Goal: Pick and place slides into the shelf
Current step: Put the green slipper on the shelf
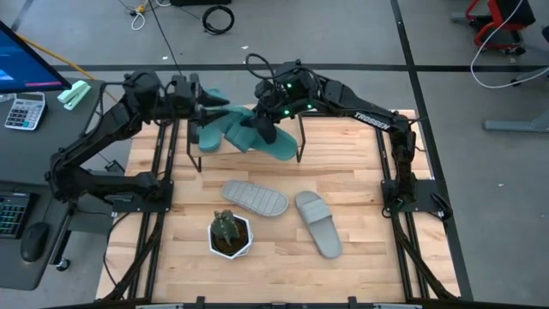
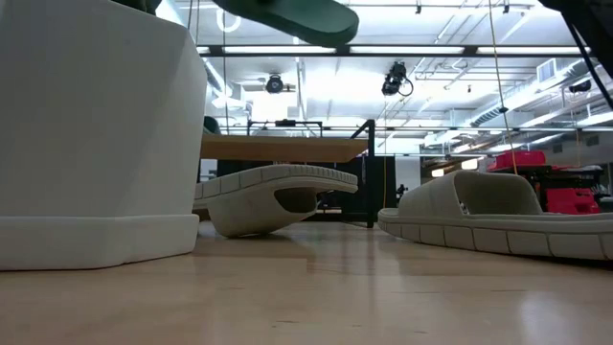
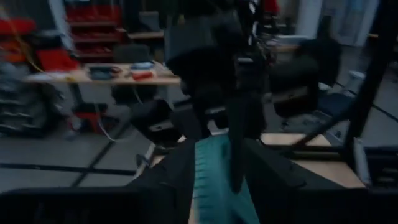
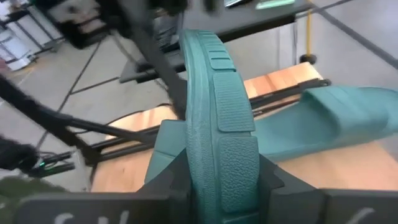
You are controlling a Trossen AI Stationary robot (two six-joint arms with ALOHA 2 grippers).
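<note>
The shelf (image 1: 343,133), a light wooden board on thin black legs, stands at the far side of the desk (image 1: 360,249). Above it both arms meet, each reaching in from its own side. The right claw (image 4: 217,180) is clamped on the edge of a teal slide (image 4: 214,106), its sole ribbed and pebbled. The left claw (image 1: 202,110) is at the same teal slide (image 1: 225,124); whether it grips, I cannot tell. Two grey slides (image 1: 255,198) (image 1: 318,223) lie on the desk near a white pot (image 1: 230,236) with a small plant.

Teal slides (image 1: 230,129) – ribbed; grey slides (image 1: 255,198); white pot (image 1: 244,251).
</note>
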